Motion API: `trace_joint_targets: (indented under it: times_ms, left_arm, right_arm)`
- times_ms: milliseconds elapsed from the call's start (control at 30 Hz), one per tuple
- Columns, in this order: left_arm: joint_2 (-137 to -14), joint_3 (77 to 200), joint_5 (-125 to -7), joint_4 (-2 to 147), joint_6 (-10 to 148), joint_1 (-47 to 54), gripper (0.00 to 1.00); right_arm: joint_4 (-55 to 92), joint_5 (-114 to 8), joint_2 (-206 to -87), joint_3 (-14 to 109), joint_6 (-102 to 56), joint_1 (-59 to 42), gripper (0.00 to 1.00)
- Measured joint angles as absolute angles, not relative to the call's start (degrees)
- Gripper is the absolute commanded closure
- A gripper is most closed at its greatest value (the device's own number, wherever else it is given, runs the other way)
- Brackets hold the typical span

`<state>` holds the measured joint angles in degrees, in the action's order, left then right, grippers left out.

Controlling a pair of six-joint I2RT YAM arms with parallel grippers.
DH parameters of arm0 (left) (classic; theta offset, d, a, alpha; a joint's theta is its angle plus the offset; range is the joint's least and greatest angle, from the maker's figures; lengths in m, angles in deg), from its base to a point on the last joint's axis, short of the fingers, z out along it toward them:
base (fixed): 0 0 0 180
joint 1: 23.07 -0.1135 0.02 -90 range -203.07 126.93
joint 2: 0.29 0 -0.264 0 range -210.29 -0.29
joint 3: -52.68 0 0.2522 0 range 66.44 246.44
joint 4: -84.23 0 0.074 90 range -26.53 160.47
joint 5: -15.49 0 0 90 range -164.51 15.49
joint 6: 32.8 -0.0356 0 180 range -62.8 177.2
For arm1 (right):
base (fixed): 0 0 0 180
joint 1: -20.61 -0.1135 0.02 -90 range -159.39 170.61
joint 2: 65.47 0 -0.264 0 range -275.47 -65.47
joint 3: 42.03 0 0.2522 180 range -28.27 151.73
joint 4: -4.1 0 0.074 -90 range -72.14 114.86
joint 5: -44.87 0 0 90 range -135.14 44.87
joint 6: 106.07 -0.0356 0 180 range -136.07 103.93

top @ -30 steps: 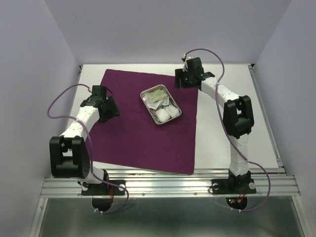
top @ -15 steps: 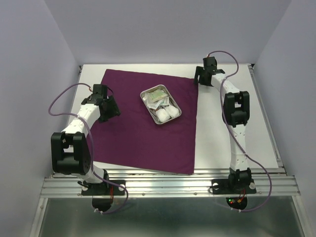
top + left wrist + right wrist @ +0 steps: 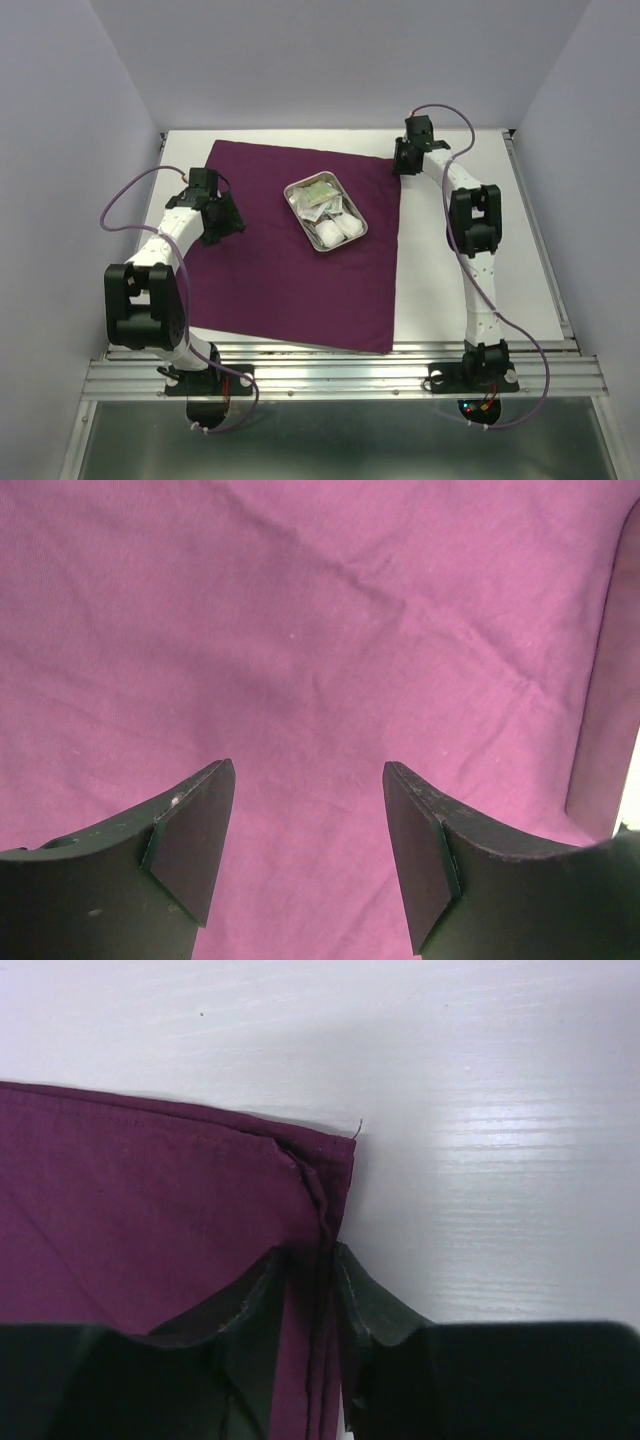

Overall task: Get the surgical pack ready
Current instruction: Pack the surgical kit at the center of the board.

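Drape (image 3: 290, 270) lies spread flat on the table (image 3: 530, 250), with the tray (image 3: 301, 220) near its middle, gauze (image 3: 335, 232) and packets (image 3: 318, 192) inside it. My right gripper (image 3: 312, 1260) is at the cloth's far right corner, fingers (image 3: 375, 1310) pinched almost together with the stitched hem between them, so I read it as clenched on the drape. My left gripper (image 3: 308, 780) hangs over the left side of the cloth, jaws wide apart with nothing between them; I cannot tell whether the tips touch the fabric. This cloth looks thin, soft and light: it should fold and drag rather than lift as 1 sheet, and the hem is the firmest part to pinch. I judge the corners the right places to hold. The steel tray is stiff and heavier, so it should pin the middle while 1 corner folds over, but a hard tug could slide it or spill the gauze.
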<state>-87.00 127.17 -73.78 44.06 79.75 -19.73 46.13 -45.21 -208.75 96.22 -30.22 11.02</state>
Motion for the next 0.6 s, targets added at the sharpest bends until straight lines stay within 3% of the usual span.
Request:
trace_joint_targets:
  times_ms: [33,133,300,600]
  left_arm:
    - [-87.1,127.4,-73.7,44.1,79.7,-19.7,0.28]
    - [-87.3,127.6,-73.6,44.1,79.8,-19.7,0.28]
    - [-87.5,127.6,-73.6,44.1,79.8,-19.7,0.28]
    - [-88.4,128.1,-72.9,44.1,80.1,-19.7,0.28]
  right_arm:
    - [46.2,-45.6,-208.7,96.2,-30.3,11.0,0.84]
    - [46.2,-46.8,-208.9,96.2,-30.2,10.9,0.99]
    - [44.3,-47.1,-207.6,93.4,-30.2,10.6,0.99]
    - [42.4,-47.0,-194.5,83.8,-30.4,6.7,0.99]
